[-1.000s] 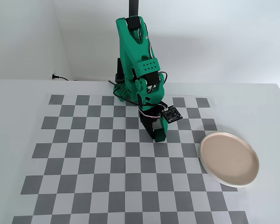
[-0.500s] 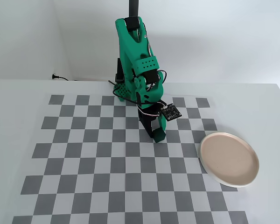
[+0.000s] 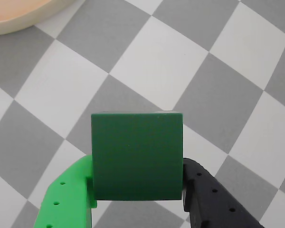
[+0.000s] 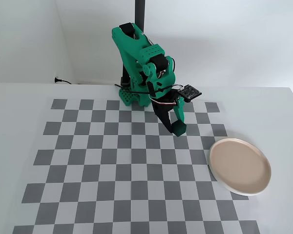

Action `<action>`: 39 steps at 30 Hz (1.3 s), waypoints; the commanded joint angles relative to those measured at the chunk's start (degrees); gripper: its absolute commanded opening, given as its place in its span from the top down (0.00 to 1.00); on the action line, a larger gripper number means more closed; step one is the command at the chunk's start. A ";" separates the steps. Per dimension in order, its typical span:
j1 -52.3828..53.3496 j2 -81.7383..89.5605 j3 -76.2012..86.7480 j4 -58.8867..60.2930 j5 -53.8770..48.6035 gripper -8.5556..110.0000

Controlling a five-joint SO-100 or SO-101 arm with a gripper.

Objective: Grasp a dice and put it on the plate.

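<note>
Wrist view: the dice (image 3: 137,156) is sitting big in the middle of the picture, a plain dark green cube with no dots on it. The gripper (image 3: 137,202) is squeezing it from both sides. A bright green finger (image 3: 69,199) is pressing on its left side, and a black finger (image 3: 213,199) is pressing on its right side. Under the dice the checker mat (image 3: 156,61) is showing its grey and white squares. I think the dice is hanging a little above the mat, not resting on it. In the top left corner a bit of the plate (image 3: 23,14) is peeking in, with its pale rim and pinkish inside.

In the fixed view, the green arm (image 4: 141,68) is bending forward from its base at the back of the mat. The gripper (image 4: 178,127) is pointing down over the mat, with the dice (image 4: 179,128) dark at its tip. A small black board (image 4: 190,91) is sticking out at the wrist. The plate (image 4: 240,166) is lying flat at the right edge of the mat, toward the front. The inside of the plate is bare. The dice is near the plate but not over it; it is hanging up and to the left of it. The white table (image 4: 19,97) is showing behind the mat and on both sides of it.
</note>
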 commanded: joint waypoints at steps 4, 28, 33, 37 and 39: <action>-2.20 -10.99 -17.93 -1.05 1.23 0.96; -11.51 -58.89 -55.72 -11.95 4.66 0.96; -12.57 -69.52 -64.42 -12.48 5.10 0.96; -13.27 -74.79 -65.92 -16.26 6.15 0.95; -13.54 -76.73 -66.09 -17.58 6.42 0.92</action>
